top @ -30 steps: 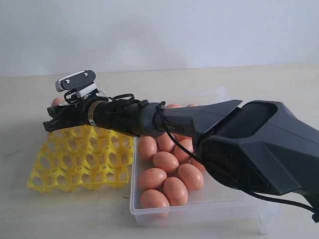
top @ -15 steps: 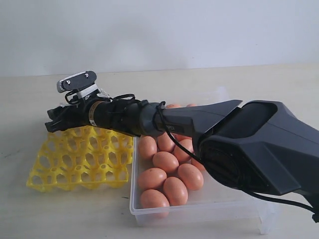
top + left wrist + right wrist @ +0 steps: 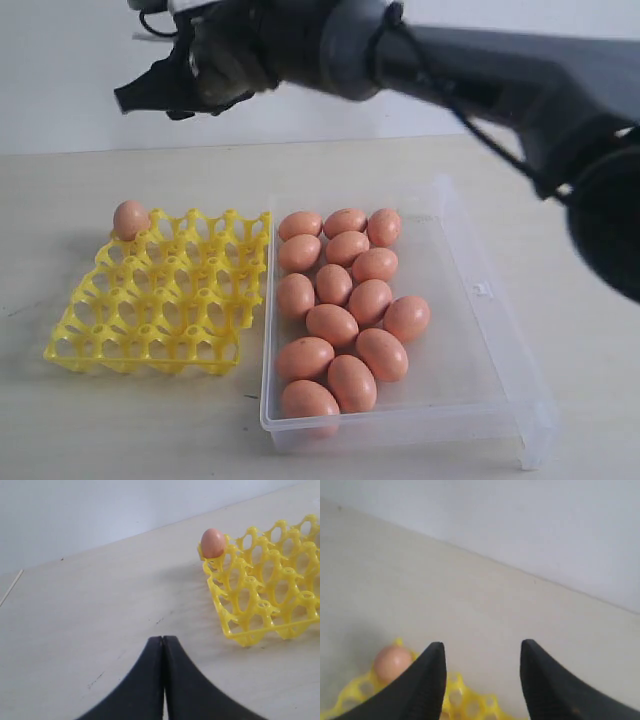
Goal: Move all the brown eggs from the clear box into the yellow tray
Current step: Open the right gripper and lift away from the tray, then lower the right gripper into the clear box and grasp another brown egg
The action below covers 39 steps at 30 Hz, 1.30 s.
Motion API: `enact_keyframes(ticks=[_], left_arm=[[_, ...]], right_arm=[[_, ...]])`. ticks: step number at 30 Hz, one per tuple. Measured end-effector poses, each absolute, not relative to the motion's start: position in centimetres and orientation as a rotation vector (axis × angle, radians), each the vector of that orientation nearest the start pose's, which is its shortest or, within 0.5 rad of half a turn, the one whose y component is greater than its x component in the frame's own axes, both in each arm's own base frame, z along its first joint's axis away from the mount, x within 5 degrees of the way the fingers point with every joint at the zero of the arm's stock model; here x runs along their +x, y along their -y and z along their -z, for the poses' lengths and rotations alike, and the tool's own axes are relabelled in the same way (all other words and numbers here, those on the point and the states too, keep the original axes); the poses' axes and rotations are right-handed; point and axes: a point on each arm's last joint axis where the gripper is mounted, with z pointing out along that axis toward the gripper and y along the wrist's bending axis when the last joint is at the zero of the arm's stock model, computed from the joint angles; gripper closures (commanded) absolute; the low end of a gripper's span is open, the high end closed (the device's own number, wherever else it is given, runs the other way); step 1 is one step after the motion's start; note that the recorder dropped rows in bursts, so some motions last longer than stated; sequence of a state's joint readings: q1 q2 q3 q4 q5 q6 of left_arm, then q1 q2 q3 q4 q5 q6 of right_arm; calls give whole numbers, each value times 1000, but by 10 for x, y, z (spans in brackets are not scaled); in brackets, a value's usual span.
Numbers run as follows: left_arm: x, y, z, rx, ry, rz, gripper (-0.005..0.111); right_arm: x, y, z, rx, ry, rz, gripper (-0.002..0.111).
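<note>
One brown egg (image 3: 131, 219) sits in the far left corner cup of the yellow tray (image 3: 150, 330). Several more brown eggs (image 3: 340, 310) lie clustered in the left half of the clear box (image 3: 470, 330). My right gripper (image 3: 135, 98) hangs high above the tray's far left corner, open and empty. Its wrist view shows the right gripper (image 3: 482, 644) above the corner egg (image 3: 392, 662) and the tray (image 3: 465, 700). My left gripper (image 3: 163, 639) is shut on nothing, well above bare table, with the tray (image 3: 260, 600) and its egg (image 3: 213, 542) beyond it.
The tray and the box lie side by side on a pale table, the tray's right edge touching the box's left wall. A small latch tab (image 3: 483, 290) sits on the box's right side. A plain wall rises behind the table.
My right arm has risen from just over the tray's far left corner to high above it. The egg it hid there now stands uncovered in the corner cup.
</note>
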<state>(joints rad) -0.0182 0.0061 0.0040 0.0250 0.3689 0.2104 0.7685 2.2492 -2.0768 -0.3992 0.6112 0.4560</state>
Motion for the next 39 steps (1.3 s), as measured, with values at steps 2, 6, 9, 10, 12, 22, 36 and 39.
enact_keyframes(ticks=[2,6,9,10,12,22,36,39], left_arm=[[53,0,-178,228,-1851,-158,107],[53,0,-178,228,-1851,-158,107],[53,0,-178,228,-1851,-158,107],[53,0,-178,228,-1851,-158,107],[53,0,-178,228,-1851,-158,107],[53,0,-178,228,-1851,-158,107],[53,0,-178,228,-1851,-158,107],[53,0,-178,228,-1851,-158,107]], right_arm=[[380,-341,-281,-652,-2234,-184,63],[347,-308,-275,-763,-2521,-8,63],[330,-287,-259,-767,-2660,75,63],[325,-282,-255,-759,-2687,92,63],[316,-268,-244,-703,-2758,132,63],[326,-230,-211,-246,-2825,150,46],[334,-217,-181,-58,-2946,221,46],[336,-213,-180,6,-2960,206,46]])
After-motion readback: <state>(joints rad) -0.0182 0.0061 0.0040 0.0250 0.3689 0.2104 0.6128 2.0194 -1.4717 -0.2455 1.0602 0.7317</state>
